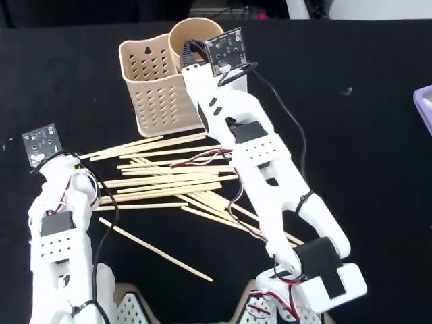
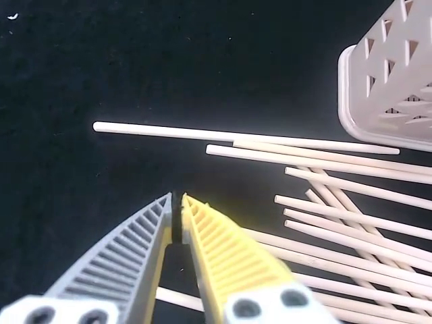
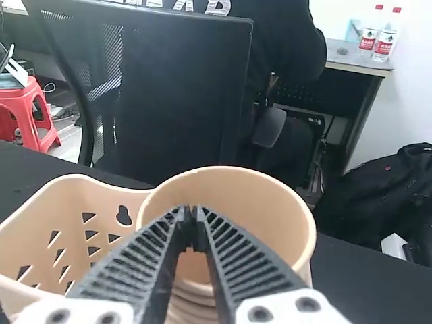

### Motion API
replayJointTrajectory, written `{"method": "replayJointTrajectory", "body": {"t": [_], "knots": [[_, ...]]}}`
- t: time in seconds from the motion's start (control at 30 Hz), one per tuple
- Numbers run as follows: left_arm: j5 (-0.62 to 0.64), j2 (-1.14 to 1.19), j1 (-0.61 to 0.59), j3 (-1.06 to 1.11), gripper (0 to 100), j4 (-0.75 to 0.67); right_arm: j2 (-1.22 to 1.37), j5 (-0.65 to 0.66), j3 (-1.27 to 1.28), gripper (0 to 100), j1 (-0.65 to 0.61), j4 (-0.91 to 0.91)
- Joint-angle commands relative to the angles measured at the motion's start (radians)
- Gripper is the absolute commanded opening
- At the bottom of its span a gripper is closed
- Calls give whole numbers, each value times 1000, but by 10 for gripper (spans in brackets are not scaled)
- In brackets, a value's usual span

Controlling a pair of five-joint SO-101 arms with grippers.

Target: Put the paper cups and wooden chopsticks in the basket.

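Left arm: your left arm [image 1: 59, 229] stands at the table's [image 1: 364, 169] left edge, its wrist just left of the chopstick pile.
Left gripper: the left gripper [image 2: 177, 197] points down over bare black table. Its grey and yellow fingers [image 2: 223, 256] meet at the tips and hold nothing.
Stray chopstick: one stray chopstick [image 1: 158, 251] lies slantwise on its own, nearer you than the pile.
Wooden chopsticks: the wooden chopsticks [image 1: 169, 179] lie loose on the table in a fanned heap between the two arms, mostly running left to right. The farthest ones lie just beside the basket's foot.
Basket: the basket [image 1: 156, 101] is beige and perforated, and stands upright beyond the pile.
Paper cup: the paper cup [image 1: 194, 30] stands upright with its mouth open, against the basket's right end. You cannot tell whether it sits inside the basket or just behind it. The rims of more cups show nested below it in the right wrist view.
Right arm: your right arm [image 1: 270, 175] stretches from its base at the near right, diagonally over the pile, to the cup.
Right gripper: the right gripper [image 3: 192, 210] has its black fingers [image 3: 243, 263] drawn together with only a slit between them. The tips are at the cup's near rim (whether they pinch that rim is not clear).
Writing: two bottles [image 3: 376, 37] stand on a desk behind the table, and the print on their red labels is too small to read.
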Motion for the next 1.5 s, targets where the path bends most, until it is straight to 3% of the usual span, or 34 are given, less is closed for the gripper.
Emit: {"method": "replayJointTrajectory", "body": {"t": [0.0,0.43,0.77,0.97,1.17,1.27,1.47], "knots": [[-3,-21,10,-12,30,6,7,8,-18,11,-12,-6],[-3,-21,12,-12,30,6,-21,8,24,11,-8,-8],[-3,-21,12,-12,30,6,-303,12,-5,11,-11,15],[-3,-21,10,-12,30,6,-573,14,-2,31,-6,361],[-3,-21,8,-12,30,6,-792,15,116,204,54,922],[-3,-21,12,-12,30,6,-831,32,288,214,92,1002],[-3,-18,12,-12,30,6,-814,316,610,149,97,1008]]}}
